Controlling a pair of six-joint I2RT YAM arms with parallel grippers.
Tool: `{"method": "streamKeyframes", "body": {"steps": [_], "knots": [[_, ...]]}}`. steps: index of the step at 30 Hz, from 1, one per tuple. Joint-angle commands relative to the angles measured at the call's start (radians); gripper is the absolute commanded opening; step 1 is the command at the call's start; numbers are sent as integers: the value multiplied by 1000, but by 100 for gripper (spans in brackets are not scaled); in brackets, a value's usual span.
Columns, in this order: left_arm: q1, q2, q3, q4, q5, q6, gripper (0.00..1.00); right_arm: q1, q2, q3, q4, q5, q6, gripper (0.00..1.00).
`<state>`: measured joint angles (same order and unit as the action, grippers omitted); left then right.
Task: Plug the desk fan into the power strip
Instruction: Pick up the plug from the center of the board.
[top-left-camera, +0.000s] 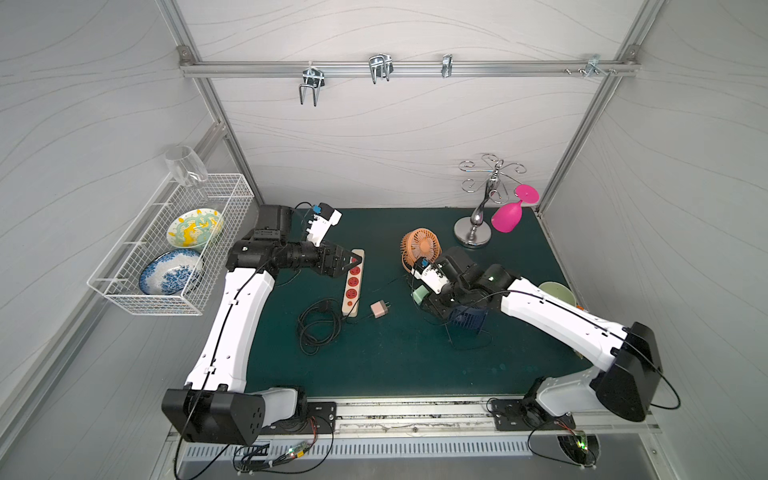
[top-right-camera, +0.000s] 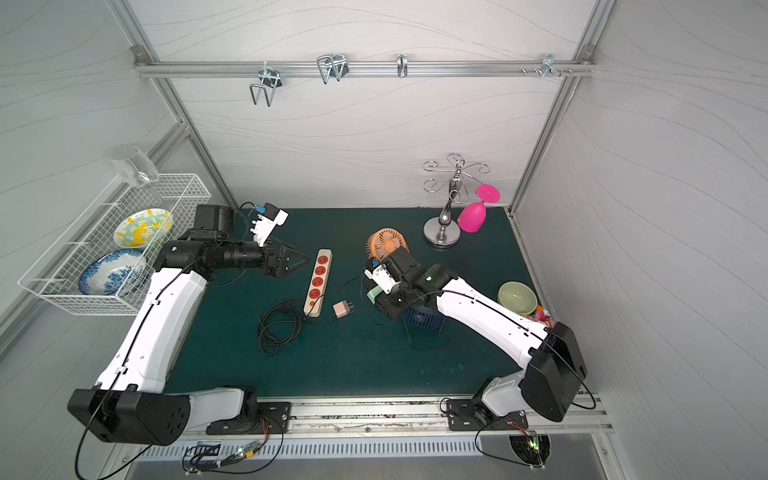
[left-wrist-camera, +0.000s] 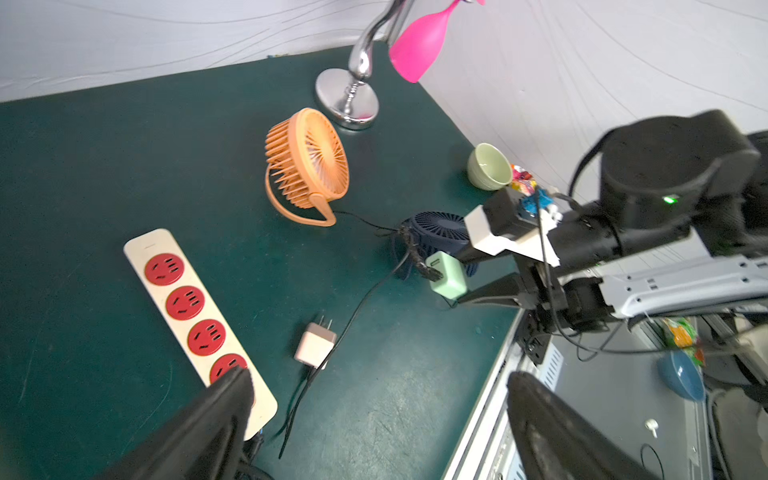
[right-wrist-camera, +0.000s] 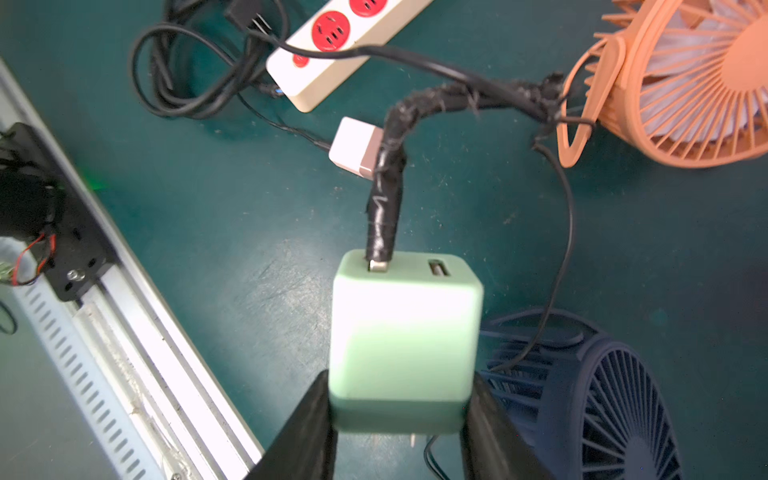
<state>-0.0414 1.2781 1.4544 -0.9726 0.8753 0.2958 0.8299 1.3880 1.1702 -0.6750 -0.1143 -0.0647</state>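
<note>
Holding mint-green charger (right-wrist-camera: 405, 328) clamped in right claw (right-wrist-camera: 400, 401); left claw (left-wrist-camera: 374, 399) spread wide.
Power strip (top-left-camera: 353, 282) at charger's 9 o'clock on bench (top-left-camera: 415, 365): carry across, square prongs over a red socket (top-left-camera: 352, 294), mind taped cable (right-wrist-camera: 384, 199).

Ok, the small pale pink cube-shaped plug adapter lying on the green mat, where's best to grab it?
Take the pale pink plug adapter by the two plain side faces of its body, coming down from above. It lies flat on the green mat, metal prongs sticking out one end and thin black cable leaving the opposite end, so those sides look like the free, flat, parallel faces.
</note>
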Motion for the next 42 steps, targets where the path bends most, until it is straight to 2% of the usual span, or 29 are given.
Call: {"method": "streamKeyframes", "body": {"steps": [1, 7, 12, 16, 20, 25, 32, 35, 42], "knots": [[-14, 8, 69, -90, 141, 99, 99, -24, -66, -33, 77, -198, -149, 16], [-30, 9, 101, -155, 162, 178, 98, -55, -100, -72, 141, -329, -257, 15], [-37, 4, 39, -129, 118, 183, 95, -100, -86, -43, 121, -370, -247, 15], [-50, 7, -61, -128, 51, 256, 91, -100, -86, -68, 121, -357, -241, 15], [-62, 13, -176, -59, 14, 258, 90, -88, -75, -92, 131, -330, -216, 15], [-99, 33, -299, 81, 27, 244, 90, -30, -49, -131, 194, -286, -172, 14], [-147, 99, -382, 262, 59, 182, 86, 0, -13, -163, 276, -252, -88, 7], [-161, 147, -391, 311, 61, 141, 81, 0, -3, -172, 306, -245, -38, 6], [-202, 227, -374, 283, 130, 87, 53, 21, 35, -204, 381, -235, 33, 4]]}}
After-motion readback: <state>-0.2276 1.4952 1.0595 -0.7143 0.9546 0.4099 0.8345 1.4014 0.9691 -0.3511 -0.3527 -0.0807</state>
